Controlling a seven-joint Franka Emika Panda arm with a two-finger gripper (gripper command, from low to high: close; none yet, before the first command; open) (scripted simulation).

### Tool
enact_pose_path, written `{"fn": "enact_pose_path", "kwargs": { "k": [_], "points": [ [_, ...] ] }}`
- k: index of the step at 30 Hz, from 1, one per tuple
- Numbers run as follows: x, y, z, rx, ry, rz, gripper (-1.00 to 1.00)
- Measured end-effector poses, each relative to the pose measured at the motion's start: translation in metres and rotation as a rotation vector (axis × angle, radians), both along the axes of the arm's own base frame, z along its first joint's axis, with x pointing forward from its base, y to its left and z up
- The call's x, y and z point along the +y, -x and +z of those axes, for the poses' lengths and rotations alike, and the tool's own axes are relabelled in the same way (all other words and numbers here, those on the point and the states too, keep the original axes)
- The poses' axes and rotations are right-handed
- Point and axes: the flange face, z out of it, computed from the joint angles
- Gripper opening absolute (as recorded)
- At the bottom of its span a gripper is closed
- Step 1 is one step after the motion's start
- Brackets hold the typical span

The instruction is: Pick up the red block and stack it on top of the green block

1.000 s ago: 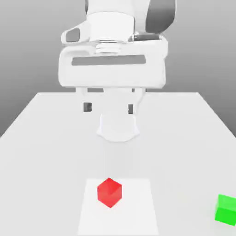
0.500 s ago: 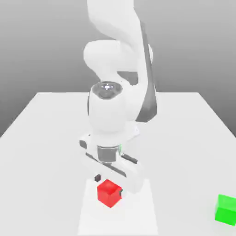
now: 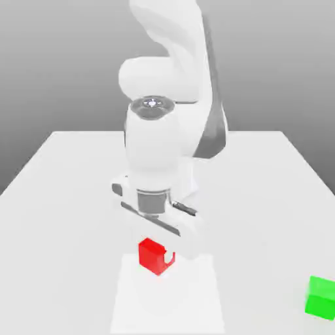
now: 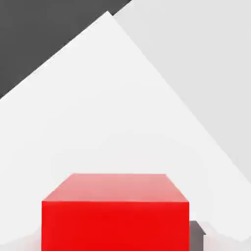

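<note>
Red block [image 3: 154, 255] hangs in the gripper just above the table near its front edge, about midway across, while the green block [image 3: 321, 296] waits well apart from it, toward the front corner on the exterior view's right. Your arm folds steeply down over the red block, hand pointing at the tabletop with the fingers closed on opposite faces. Your gripper [image 3: 157, 256] straddles the block low, one dark fingertip [image 3: 171, 258] showing just beside it; it pinches the block now.
</note>
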Motion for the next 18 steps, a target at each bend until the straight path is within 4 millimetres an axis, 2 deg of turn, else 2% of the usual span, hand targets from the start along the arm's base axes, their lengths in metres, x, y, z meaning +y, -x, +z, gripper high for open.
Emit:
{"fn": "enact_pose_path", "kwargs": {
  "k": [5, 7, 10, 12, 14, 15, 18],
  "points": [
    [0.113, -0.032, 0.015, 0.001, 0.003, 0.183, -1.0],
    [0.162, -0.035, 0.021, 0.001, 0.001, 0.254, -1.0],
    [0.236, -0.028, 0.026, 0.0, -0.002, 0.359, -1.0],
    [0.255, -0.026, 0.007, -0.001, -0.004, 0.384, -1.0],
    [0.259, -0.025, -0.021, -0.001, -0.004, 0.391, -1.0],
    [0.26, -0.024, -0.029, -0.001, -0.004, 0.392, 1.0],
    [0.26, -0.024, -0.029, -0.001, -0.004, 0.392, 1.0]
  ]
}}
